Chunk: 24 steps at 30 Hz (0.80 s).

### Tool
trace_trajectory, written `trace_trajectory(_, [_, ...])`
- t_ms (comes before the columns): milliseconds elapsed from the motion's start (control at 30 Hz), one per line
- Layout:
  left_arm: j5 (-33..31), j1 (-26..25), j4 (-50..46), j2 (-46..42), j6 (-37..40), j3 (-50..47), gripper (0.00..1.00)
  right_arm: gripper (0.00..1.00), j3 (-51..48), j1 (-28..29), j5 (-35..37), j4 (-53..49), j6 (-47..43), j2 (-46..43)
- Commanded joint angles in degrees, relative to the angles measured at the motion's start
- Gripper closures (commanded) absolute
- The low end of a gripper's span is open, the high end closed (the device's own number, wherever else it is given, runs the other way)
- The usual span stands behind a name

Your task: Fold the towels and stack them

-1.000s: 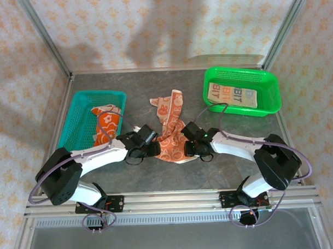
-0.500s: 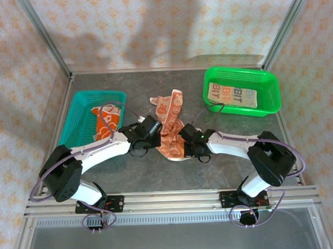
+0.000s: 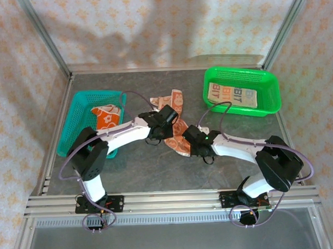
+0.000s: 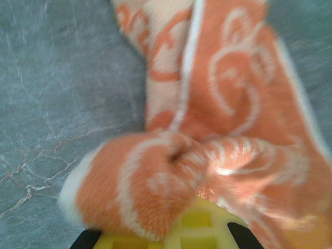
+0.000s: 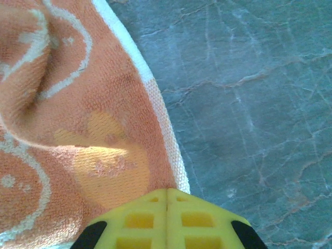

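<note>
1. Claws first: I have my left claw and right claw both pinched shut on the bunched orange towel, mid-tabletop.
2. Far right, a cream towel lies in the green basket.

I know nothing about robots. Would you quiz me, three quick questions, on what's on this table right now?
1. True or false: the left gripper and the right gripper are both shut on the orange towel lying on the table.
2. Which basket holds the cream towel? A. teal B. green C. neither
3. Fill in: the teal basket holds a crumpled towel, mostly ___.
Key: 1 true; 2 B, the green basket; 3 orange.
</note>
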Motion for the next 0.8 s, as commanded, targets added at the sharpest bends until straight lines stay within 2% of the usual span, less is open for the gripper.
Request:
trace_trajectory(0, [-2.3,-0.1,-3.6,-0.2,0.3,1.7,0.8,1.0,-0.8,-0.3,3.9,-3.2,2.3,-1.9])
trace_trajectory(100, [-1.2,-0.1,-2.5,1.9,1.6,2.3,0.63,1.0,-0.9,-0.4,3.9,-3.0,2.5,-2.5])
trace_trajectory(267, [0.3,0.2,0.2,6.6,3.4,5.6,0.66,1.0,-0.4,-0.6,5.1,-3.8,3.4,-2.3])
trace_trajectory(433, [1.3,0.4,-0.6,14.5,5.2,13.9,0.71,1.0,-1.0,-0.6,4.9,-4.0,4.2,-2.5])
trace_trajectory(567, [2.9,0.4,-0.8,19.1,6.0,21.0,0.67,1.0,-2.8,-1.3,5.7,-4.8,6.3,-3.6])
trace_trajectory(633, [3.6,0.6,-1.7,20.7,6.7,23.9,0.62,1.0,-3.5,-1.8,6.3,-5.7,7.3,-4.3])
trace_trajectory(767, [3.3,1.3,-4.1,17.6,7.3,23.5,0.51,1.0,-4.3,-3.8,7.1,-7.6,8.8,-5.2])
